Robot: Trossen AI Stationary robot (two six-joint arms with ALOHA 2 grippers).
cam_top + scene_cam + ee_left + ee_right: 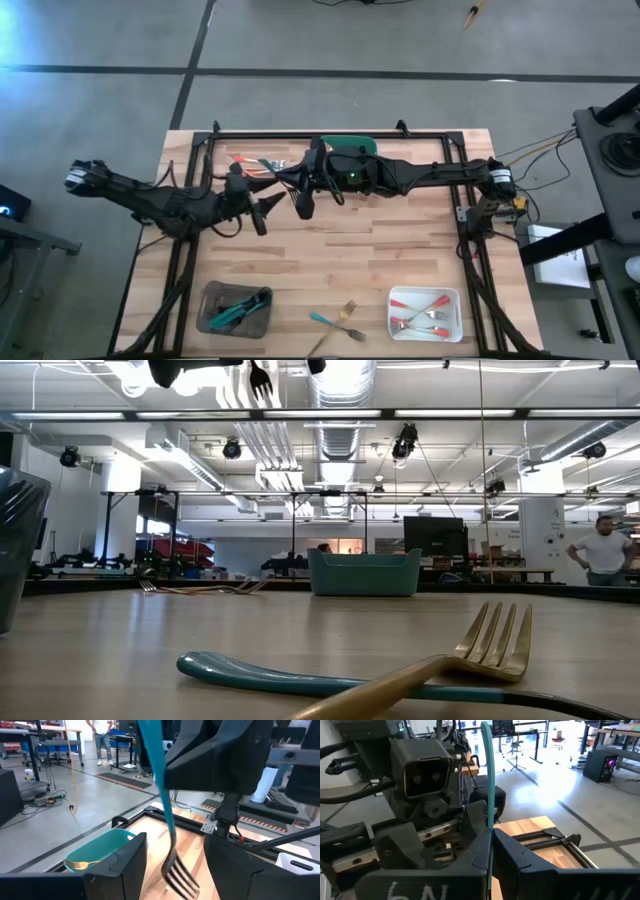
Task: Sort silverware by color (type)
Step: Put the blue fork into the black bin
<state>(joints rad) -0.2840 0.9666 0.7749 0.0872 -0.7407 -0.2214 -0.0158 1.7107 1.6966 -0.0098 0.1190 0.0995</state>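
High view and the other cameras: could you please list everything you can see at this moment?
table: one, light wood, under both arms
green tray: one, far edge, holds a gold fork
grey tray: one, near left, holds teal-handled pieces
white tray: one, near right, holds red-handled pieces
unsorted silverware: several, mixed colours, far left
loose gold fork: one, near edge, lying across a teal-handled piece
teal-handled fork: one, hanging tines down
person: one, white top, in the room behind
right gripper: shut on the teal-handled fork
left gripper: open, facing that fork
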